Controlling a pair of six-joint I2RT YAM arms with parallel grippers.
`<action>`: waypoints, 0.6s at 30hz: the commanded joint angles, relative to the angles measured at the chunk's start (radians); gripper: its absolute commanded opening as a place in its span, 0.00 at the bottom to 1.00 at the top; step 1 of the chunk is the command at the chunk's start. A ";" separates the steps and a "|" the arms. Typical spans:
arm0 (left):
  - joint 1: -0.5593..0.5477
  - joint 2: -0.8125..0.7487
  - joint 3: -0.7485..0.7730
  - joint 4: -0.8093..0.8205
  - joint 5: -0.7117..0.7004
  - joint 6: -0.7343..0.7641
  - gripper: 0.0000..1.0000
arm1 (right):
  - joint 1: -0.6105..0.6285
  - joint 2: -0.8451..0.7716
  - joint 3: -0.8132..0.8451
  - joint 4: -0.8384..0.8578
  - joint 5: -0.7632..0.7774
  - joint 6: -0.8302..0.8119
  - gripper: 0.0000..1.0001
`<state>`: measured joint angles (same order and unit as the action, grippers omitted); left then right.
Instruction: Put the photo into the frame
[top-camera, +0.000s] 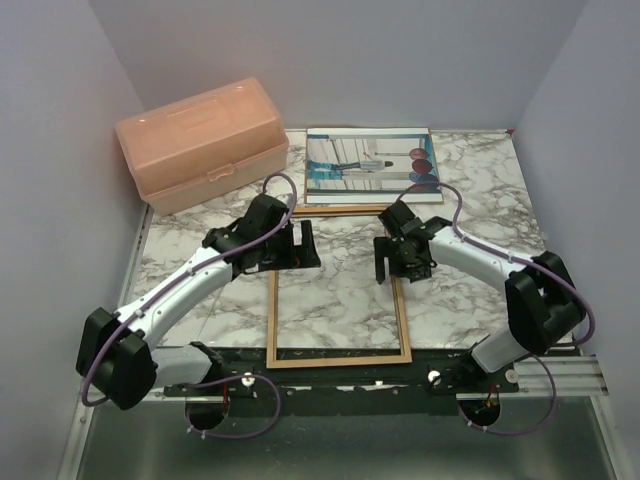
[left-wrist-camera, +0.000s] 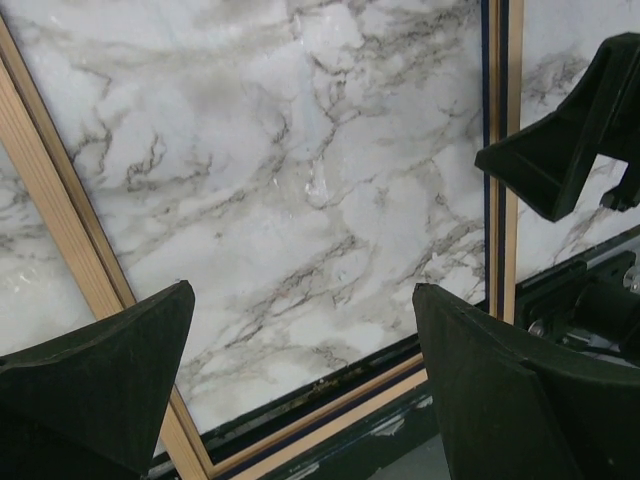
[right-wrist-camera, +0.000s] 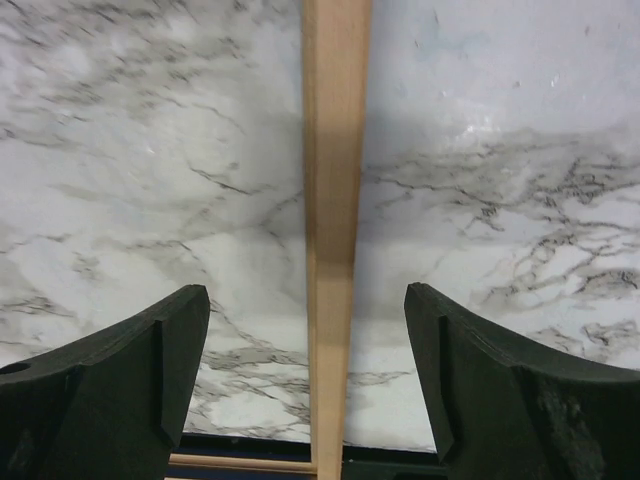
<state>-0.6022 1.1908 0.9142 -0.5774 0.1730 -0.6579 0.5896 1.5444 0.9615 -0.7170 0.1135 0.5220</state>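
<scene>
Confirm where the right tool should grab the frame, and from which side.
On the frame, take the right long rail, coming from straight above with one finger on each side. The frame lies flat, wood face up, so probably only its thin rails give a hold; the pane offers none. The right tool hangs open over that rail.

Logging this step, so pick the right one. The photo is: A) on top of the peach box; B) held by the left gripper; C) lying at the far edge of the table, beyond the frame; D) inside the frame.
C: the photo lies flat at the far edge beside the box; inside the frame only marble shows.
</scene>
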 joint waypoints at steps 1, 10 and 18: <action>0.037 0.120 0.133 0.020 0.017 0.069 0.94 | -0.031 0.042 0.081 0.066 -0.042 -0.018 0.87; 0.108 0.504 0.563 -0.081 -0.008 0.223 0.94 | -0.289 0.212 0.234 0.163 -0.305 -0.074 0.87; 0.154 0.836 1.038 -0.234 -0.078 0.308 0.94 | -0.506 0.384 0.424 0.181 -0.346 -0.038 0.87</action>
<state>-0.4721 1.9141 1.7638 -0.6971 0.1390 -0.4187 0.1604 1.8648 1.2964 -0.5667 -0.1783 0.4709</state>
